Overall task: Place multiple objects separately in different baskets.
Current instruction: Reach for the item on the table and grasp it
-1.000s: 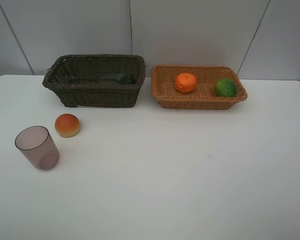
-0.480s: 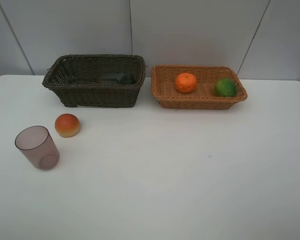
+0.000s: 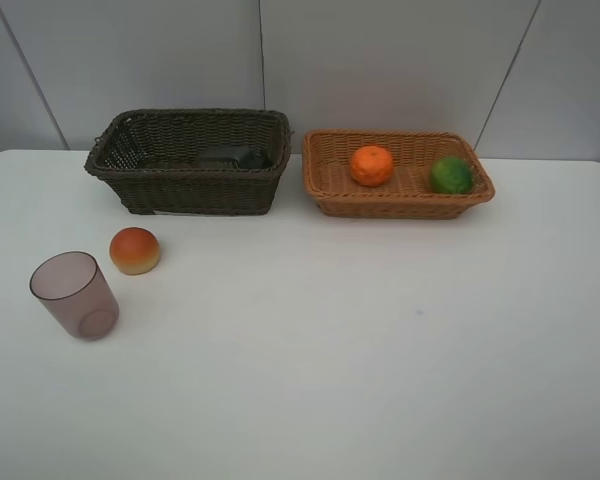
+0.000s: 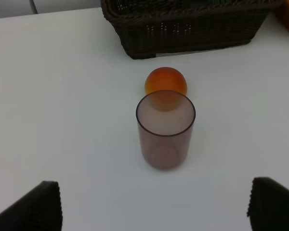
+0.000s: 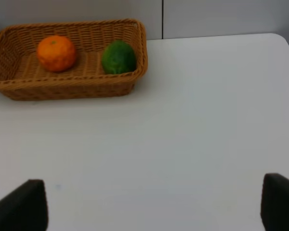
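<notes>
1. Left gripper (image 4: pixel 155 192): jaws spread wide with nothing between them, above the white table (image 3: pixel 380 350), just short of the cup (image 4: pixel 165 132)
2. Right gripper (image 5: pixel 153 185): jaws parted wide too and gripping nothing, above the tabletop, well apart from the light tan basket (image 5: pixel 67 89)
3. Cup: translucent and purplish, upright with its mouth up, on the table at the front left of the high view, outside both baskets
4. Red-orange round fruit (image 3: pixel 134 250): on the table just beside the cup, between it and the dark brown basket (image 3: pixel 190 190), inside neither basket
5. Dark brown basket: at the back left, the deeper of the two, holding a dark item (image 3: pixel 235 157) near its far wall, too dim to identify
6. Light tan basket: shallower, just to the right of the dark one with a narrow gap between them
7. Orange (image 3: pixel 371 165): inside the tan basket, in its left half
8. Green lime (image 3: pixel 451 175): in the same basket, at its right end, apart from the orange
</notes>
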You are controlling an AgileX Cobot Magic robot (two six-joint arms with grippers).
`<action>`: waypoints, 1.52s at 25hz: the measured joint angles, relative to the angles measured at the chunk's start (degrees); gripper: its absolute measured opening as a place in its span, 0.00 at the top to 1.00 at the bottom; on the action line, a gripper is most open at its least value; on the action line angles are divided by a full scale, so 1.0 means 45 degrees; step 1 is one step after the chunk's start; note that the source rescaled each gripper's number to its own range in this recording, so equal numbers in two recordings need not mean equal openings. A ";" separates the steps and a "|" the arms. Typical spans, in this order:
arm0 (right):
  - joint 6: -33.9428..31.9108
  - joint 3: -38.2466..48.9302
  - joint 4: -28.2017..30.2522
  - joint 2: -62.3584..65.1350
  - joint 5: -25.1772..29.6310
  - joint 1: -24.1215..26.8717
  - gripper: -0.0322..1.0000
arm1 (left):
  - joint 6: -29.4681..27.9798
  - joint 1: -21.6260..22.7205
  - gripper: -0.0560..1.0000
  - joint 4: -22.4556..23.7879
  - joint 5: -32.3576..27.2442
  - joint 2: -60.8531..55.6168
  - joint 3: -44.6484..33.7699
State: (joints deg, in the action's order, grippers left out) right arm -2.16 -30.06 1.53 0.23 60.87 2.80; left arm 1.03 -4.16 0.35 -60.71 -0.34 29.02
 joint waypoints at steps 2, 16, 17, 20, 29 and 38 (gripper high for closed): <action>0.0000 0.0000 0.0000 0.0000 0.0000 0.0000 0.08 | 0.0000 0.0000 0.00 0.0000 0.0000 0.0000 0.0000; 0.0000 0.0000 0.0000 0.0000 0.0000 0.0000 0.08 | 0.0000 0.0000 0.00 0.0000 0.0000 0.0000 0.0000; 0.0000 0.0000 0.0000 0.0000 0.0000 0.0000 0.08 | 0.0000 0.0000 0.00 0.0000 0.0000 0.0000 0.0000; 0.0000 0.0000 0.0000 0.0000 0.0000 0.0000 0.08 | 0.0000 0.0000 0.00 0.0000 0.0000 0.0000 0.0000; 0.0000 0.0000 0.0000 0.0000 0.0000 0.0000 0.08 | 0.0164 0.0000 0.00 -0.0794 0.0039 0.0223 0.0060; 0.0000 0.0000 0.0000 0.0000 -0.0010 0.0000 0.08 | 0.0237 0.0000 0.00 -0.1069 0.2717 0.4555 0.0364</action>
State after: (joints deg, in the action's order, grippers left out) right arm -2.16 -30.06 1.53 0.23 60.82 2.80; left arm 2.10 -4.16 -4.46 -48.48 20.16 30.66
